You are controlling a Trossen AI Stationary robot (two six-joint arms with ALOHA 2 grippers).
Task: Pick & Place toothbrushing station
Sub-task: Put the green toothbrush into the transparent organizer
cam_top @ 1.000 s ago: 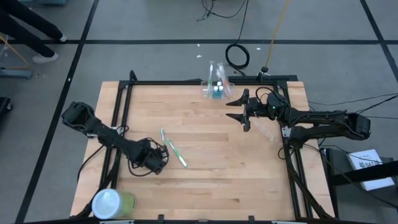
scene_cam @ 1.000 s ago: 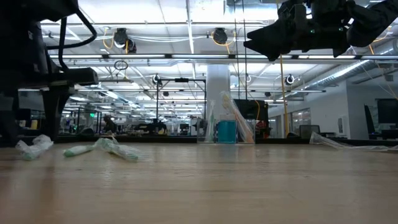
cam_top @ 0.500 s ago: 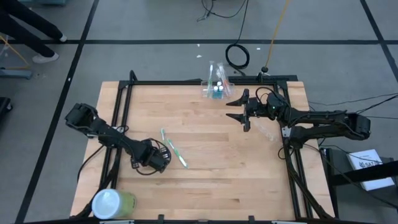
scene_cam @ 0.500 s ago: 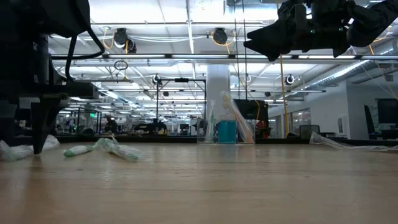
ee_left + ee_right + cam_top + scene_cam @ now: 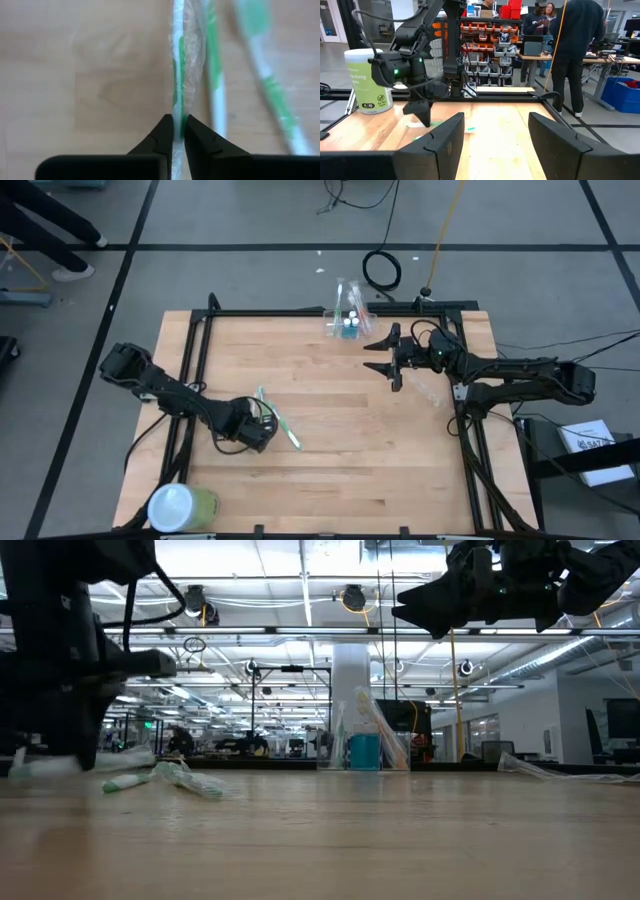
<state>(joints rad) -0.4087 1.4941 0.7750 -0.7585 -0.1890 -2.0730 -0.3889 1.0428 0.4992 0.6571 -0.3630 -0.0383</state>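
Three white-and-green toothbrushes lie on the wooden table left of centre, two of them loose (image 5: pixel 285 428) (image 5: pixel 267 85). My left gripper (image 5: pixel 260 430) (image 5: pixel 178 120) points down at the table and is shut on the third, a toothbrush in a clear wrapper (image 5: pixel 178 70). The toothbrushing station (image 5: pixel 346 320) (image 5: pixel 365 745), a small clear holder, stands on the table at the middle of its far edge. To the station's right, my right gripper (image 5: pixel 385 358) (image 5: pixel 495 130) hangs open and level above the table, with nothing between its fingers. My left gripper pinches the wrapped toothbrush's white-and-green handle (image 5: pixel 178 107) between its two fingertips. The fingers come from above, pointing down, and lie across the handle. The toothbrush lies flat on the table, running straight away from the fingers.
A big green cylinder with a white lid (image 5: pixel 180 507) (image 5: pixel 367 80) stands at the table's near left corner. A black frame (image 5: pixel 300 312) runs round the table's edges. Clear wrapping (image 5: pixel 430 388) lies near the right arm. People stand in the room beyond the table.
My left gripper has shut on the wrapped toothbrush while its wrist rolled about its own pointing line, staying low over the table beside the toothbrushes. The right arm has kept still.
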